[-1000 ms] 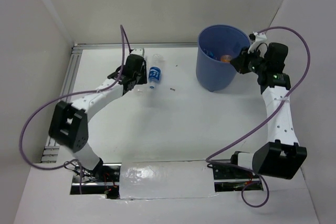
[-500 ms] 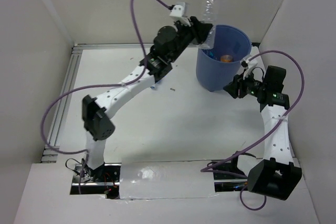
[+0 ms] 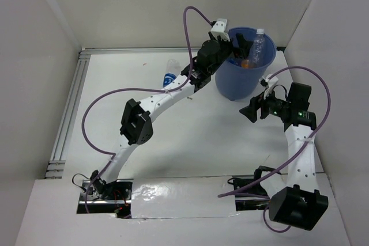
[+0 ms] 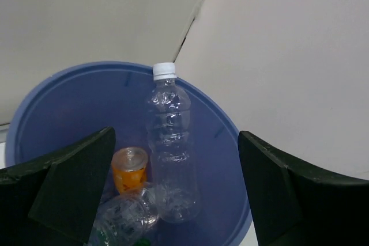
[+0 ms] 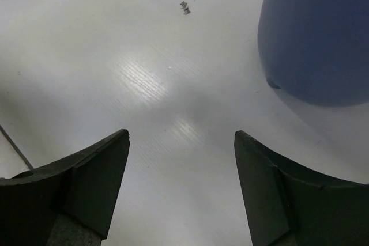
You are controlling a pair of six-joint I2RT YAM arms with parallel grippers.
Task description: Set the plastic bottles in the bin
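**Clear bottle upright in the bin, both sets of fingers spread**

The bin (image 3: 230,84) stands at the far right of the white surface (image 3: 190,136). Inside it a clear bottle (image 3: 259,45) with a white cap stands nearly upright against the wall farthest from the left arm (image 3: 167,99), its cap rising just above the rim. In the left wrist view the same clear bottle (image 4: 170,148) sits well inside the blue wall. An orange bottle (image 4: 129,170) lies just beside its lower half, and a second clear bottle (image 4: 124,216) lies lower still in the bin. A bit of green shows at the very bottom edge of that view, too little to identify.

The left fingers (image 4: 75,188) hang over the bin's rim on the side nearest the left arm. They are spread wide, touch nothing, and the clear bottle shows in the gap between them.

Left of the bin, well apart from it, a blue-labelled bottle (image 3: 169,76) lies on the surface, partly hidden by the left arm.

The right fingers (image 5: 86,191) are also spread wide and hold nothing. They hover above bare surface just beside the bin's base, on its near side, with the bin's outer wall (image 5: 317,33) at the upper right of the right wrist view. A small dark speck (image 5: 184,7) lies on the surface a short way from the bin.
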